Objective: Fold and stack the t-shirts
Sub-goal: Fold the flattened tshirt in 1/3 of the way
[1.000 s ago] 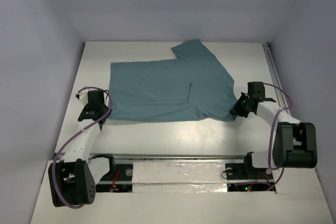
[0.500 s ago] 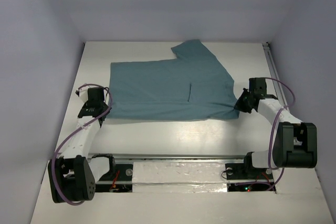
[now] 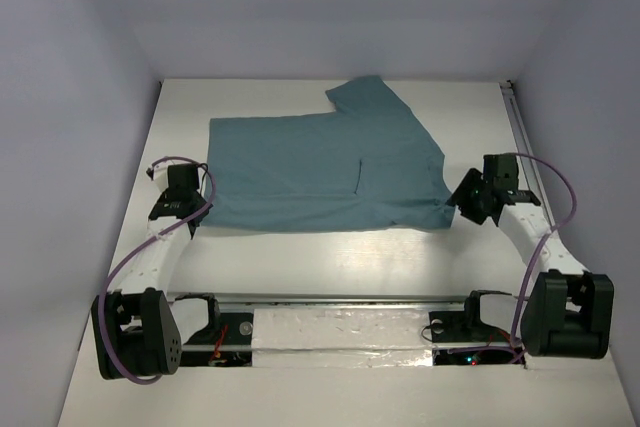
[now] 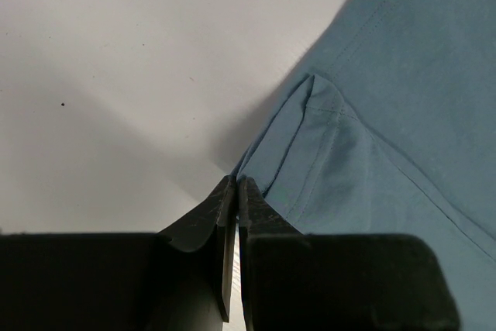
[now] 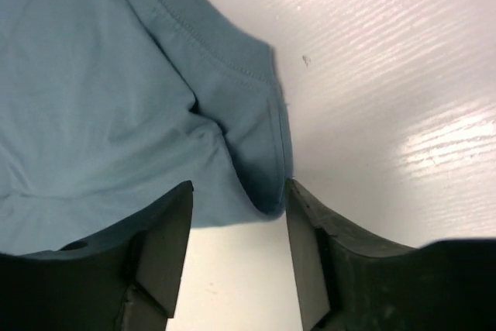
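Observation:
A teal t-shirt [image 3: 320, 172] lies spread on the white table [image 3: 330, 257], one sleeve pointing to the far side and a folded layer over its right part. My left gripper [image 3: 198, 212] is at the shirt's near left corner. In the left wrist view its jaws [image 4: 236, 180] are shut, with the t-shirt [image 4: 387, 114] corner running into their tips. At the near right corner my right gripper [image 3: 462, 202] stands open. In the right wrist view the hemmed corner of the t-shirt [image 5: 93, 98] rests on the table between the spread fingers of the right gripper [image 5: 236, 187].
A metal rail [image 3: 522, 137] runs along the table's right edge. White walls close in the table on the left, right and far sides. Both arm bases [image 3: 330, 332] sit at the near edge.
My right gripper has opened and let go of the shirt's near right corner, drawing back slightly to the right. The left gripper stays shut and has not moved.

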You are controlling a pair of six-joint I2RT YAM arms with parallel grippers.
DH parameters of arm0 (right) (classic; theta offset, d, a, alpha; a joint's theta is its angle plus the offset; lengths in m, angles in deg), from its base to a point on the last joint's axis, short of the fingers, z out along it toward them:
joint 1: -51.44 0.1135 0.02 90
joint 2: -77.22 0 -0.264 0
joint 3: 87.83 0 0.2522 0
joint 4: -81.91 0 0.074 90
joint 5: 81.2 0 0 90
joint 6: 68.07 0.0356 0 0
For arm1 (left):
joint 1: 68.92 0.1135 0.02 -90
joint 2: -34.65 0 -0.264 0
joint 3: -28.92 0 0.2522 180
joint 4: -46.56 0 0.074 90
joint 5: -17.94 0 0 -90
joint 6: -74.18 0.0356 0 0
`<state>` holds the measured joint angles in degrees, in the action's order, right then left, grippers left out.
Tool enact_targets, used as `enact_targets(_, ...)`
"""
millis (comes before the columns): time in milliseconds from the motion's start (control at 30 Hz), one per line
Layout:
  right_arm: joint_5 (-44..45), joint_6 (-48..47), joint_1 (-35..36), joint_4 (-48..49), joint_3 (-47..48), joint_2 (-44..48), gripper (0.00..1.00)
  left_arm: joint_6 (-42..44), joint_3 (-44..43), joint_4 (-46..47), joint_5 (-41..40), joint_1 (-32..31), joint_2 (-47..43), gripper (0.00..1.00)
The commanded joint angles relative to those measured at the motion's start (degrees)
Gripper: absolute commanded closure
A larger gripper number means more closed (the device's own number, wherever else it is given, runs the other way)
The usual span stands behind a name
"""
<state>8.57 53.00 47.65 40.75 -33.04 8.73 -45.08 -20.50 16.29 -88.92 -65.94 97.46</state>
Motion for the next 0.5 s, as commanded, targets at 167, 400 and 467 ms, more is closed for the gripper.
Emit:
enact_targets(167,-4.77,1.71,-0.34,-1.70,-4.29,-0.15,0.47,1.22,-1.78,1.04,0.51,0.00,-1.02,1.00)
enact_targets(400,-4.52,2.85,-0.95,2.69,-4.83,-4.54,0.62,1.31,-1.87,1.04,0.51,0.00,-0.58,1.00)
enact_targets(467,-3.29,3.38,-0.95,4.71,-4.65,-6.39,0.68,1.48,-1.78,0.96,0.43,0.00,-0.49,1.00)
